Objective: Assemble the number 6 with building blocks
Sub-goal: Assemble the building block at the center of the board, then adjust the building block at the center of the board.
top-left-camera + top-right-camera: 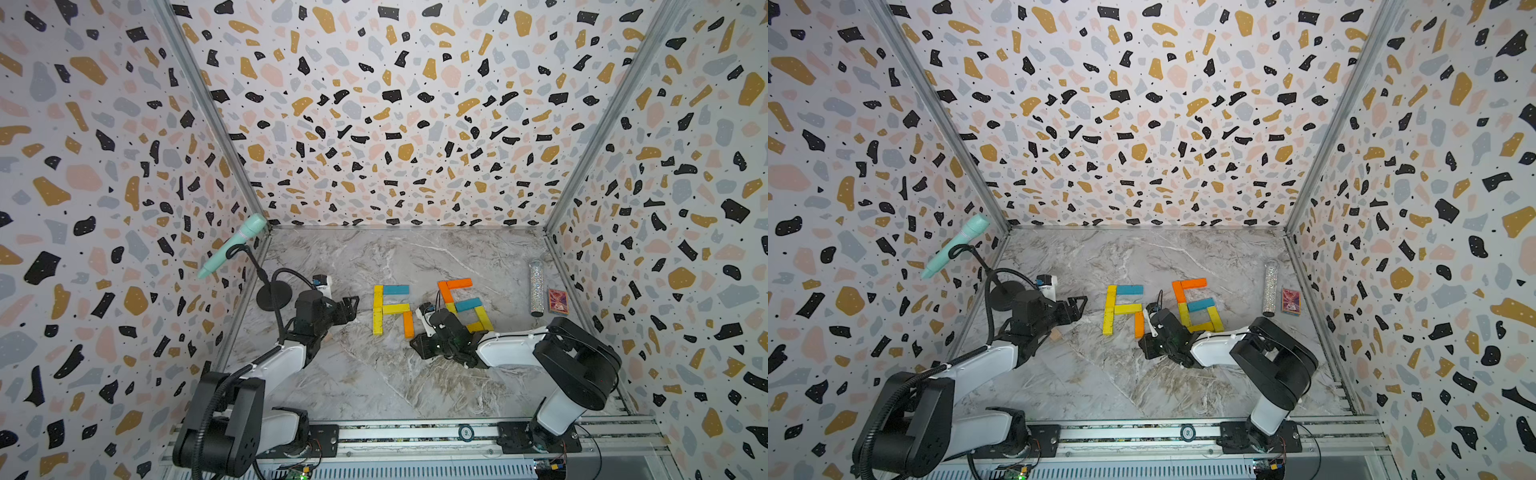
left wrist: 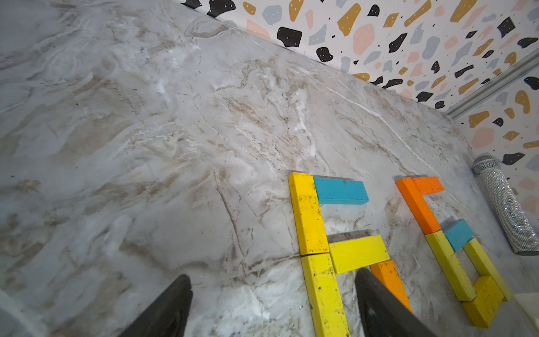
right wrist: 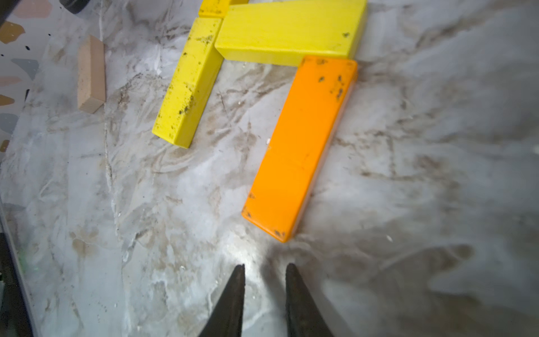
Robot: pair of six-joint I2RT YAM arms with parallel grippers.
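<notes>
The building blocks lie flat on the marble table as two figures. The left figure has a yellow column [image 1: 377, 309], a blue top bar [image 1: 395, 289], a yellow middle bar [image 2: 358, 252] and an orange leg [image 3: 300, 148]. The right figure reads as a 6, with orange blocks [image 1: 459, 284] on top, a blue bar [image 1: 467, 304] in the middle and yellow blocks [image 2: 450, 262] forming the lower loop. A pale bare wood block [image 3: 91, 74] lies alone to the left. My left gripper [image 1: 353, 305] is open left of the figures. My right gripper [image 3: 266, 267] stands narrowly open and empty just short of the orange leg.
A glittery tube [image 1: 537, 289] and a small red patterned box [image 1: 557, 300] lie at the right wall. A mint microphone [image 1: 232, 245] on a black stand [image 1: 272, 295] sits in the left corner. Patterned walls close in three sides.
</notes>
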